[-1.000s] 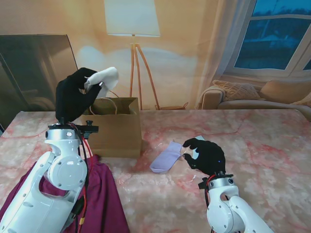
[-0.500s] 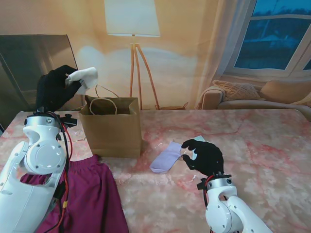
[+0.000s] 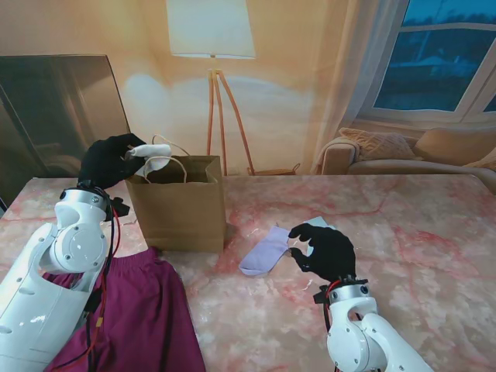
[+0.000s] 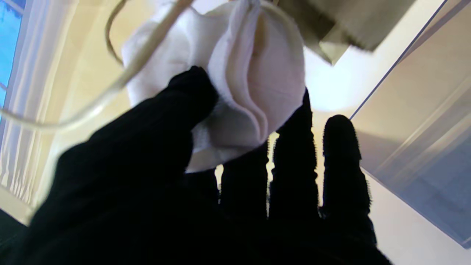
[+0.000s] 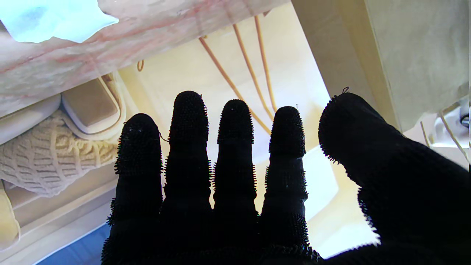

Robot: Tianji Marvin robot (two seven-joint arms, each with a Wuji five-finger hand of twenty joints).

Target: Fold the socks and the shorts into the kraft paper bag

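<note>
No writing, label, brand, number or sign can be read in any view. The bag (image 3: 180,203) shows plain brown paper on the sides facing the stand camera, and the white sock (image 4: 235,73), the lilac sock (image 3: 263,250) and the shorts (image 3: 151,318) show no print or tag.

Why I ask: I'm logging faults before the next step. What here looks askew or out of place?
Little stands out. The maroon shorts lie rumpled and unfolded at the near left table edge, partly under the left arm. The lavender sock lies flat, unfolded. The kraft paper bag stands upright.
</note>
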